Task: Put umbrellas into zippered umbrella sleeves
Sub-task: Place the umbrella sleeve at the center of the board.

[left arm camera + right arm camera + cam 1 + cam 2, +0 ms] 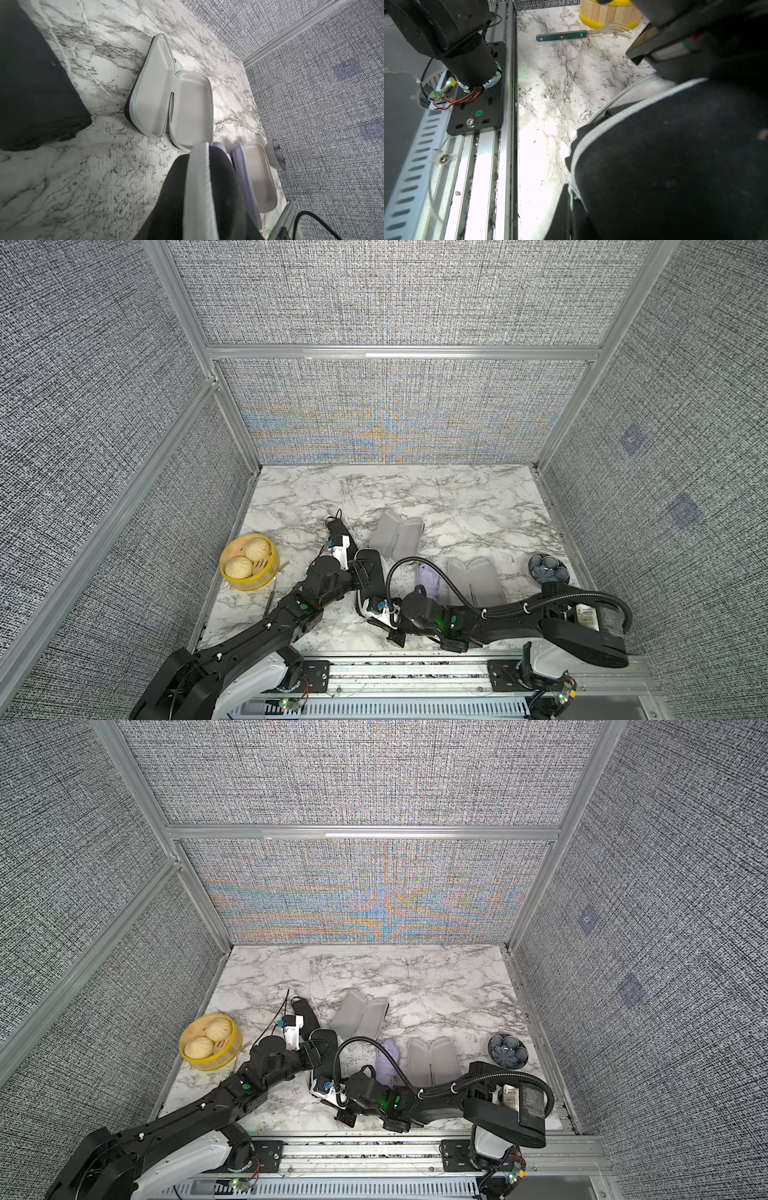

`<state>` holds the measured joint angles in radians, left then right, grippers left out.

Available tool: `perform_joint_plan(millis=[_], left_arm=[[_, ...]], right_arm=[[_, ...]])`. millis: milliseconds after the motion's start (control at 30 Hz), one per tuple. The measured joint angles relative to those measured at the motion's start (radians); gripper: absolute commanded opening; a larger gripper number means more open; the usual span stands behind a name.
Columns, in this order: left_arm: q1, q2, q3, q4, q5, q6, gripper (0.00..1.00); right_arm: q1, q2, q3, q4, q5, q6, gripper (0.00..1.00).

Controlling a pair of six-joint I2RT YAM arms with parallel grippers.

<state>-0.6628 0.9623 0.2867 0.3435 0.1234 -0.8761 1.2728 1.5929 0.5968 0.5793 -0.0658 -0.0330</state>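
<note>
So the black sleeve was held on edge near the table's front middle, seemingly clamped in the left tool. The right tool was pinched shut at its zip edge. If yanked hard, it could be twisted loose.

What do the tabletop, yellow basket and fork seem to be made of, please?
Tabletop: marble or marble-print laminate, smooth, glossy; grey veins, glare.
Yellow basket: pale wooden slats, glossy yellow plastic-looking bands.
Fork: shiny metal tines, dark riveted handle, perhaps plastic.
</note>
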Motion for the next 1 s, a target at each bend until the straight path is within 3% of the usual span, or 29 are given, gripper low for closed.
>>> perform_joint_plan(millis=[167,300,467,667,1000], left_arm=[[0.005,0.0,-0.064,0.06,-0.065,-0.019,0.2],[0.005,0.015,-0.105,0.072,-0.113,-0.024,0.21],[0.005,-0.04,-0.126,0.023,-0.175,-0.023,0.32],[0.005,-0.068,-0.141,-0.025,-0.213,-0.032,0.36],[0.006,-0.093,-0.193,-0.089,-0.241,-0.04,0.61]], right_arm=[[-0.044,0.058,0.024,-0.011,-0.039,0.02,0.0],[-0.061,0.127,0.071,-0.058,-0.076,0.036,0.0],[-0.064,0.163,0.132,-0.127,-0.089,0.061,0.0],[-0.071,0.188,0.167,-0.185,-0.1,0.069,0.0],[-0.089,0.201,0.171,-0.21,-0.089,0.105,0.0]])
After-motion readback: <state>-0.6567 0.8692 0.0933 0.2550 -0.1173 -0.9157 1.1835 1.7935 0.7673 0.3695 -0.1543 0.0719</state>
